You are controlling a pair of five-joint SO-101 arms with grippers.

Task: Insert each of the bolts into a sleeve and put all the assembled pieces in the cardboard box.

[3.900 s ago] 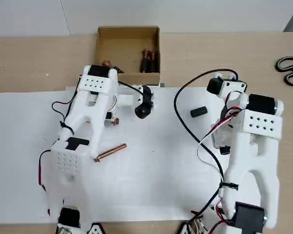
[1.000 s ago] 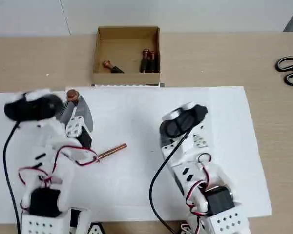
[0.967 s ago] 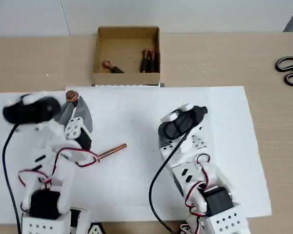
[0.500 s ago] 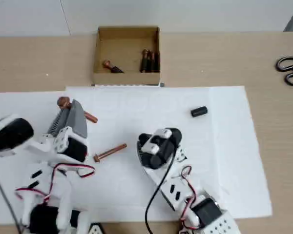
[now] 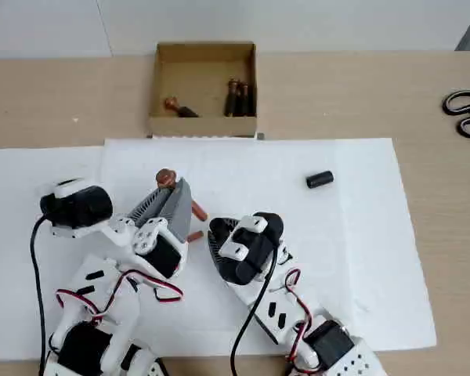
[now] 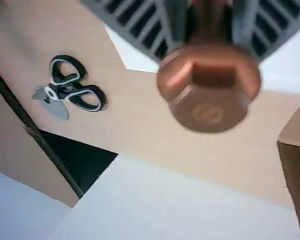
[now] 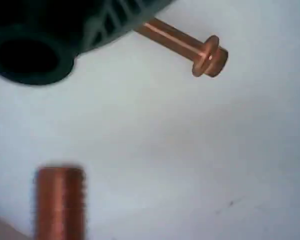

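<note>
lying in the cardboard box (image 5: pixel 204 125) — three sleeved bolts (image 5: pixel 233 97).

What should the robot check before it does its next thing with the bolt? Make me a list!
1. Left claw shut on a bolt: ok, the copper head sticks out of it.
2. Right claw holding a sleeve: cannot tell; a black tube sits close by it.
3. Spare sleeve free to grab: ok, it lies alone on the white paper.
4. Loose bolt out of the way: not ok, it lies between the two arms, partly hidden.
5. Cardboard box has room: ok, three pieces inside, bare floor left.
</note>
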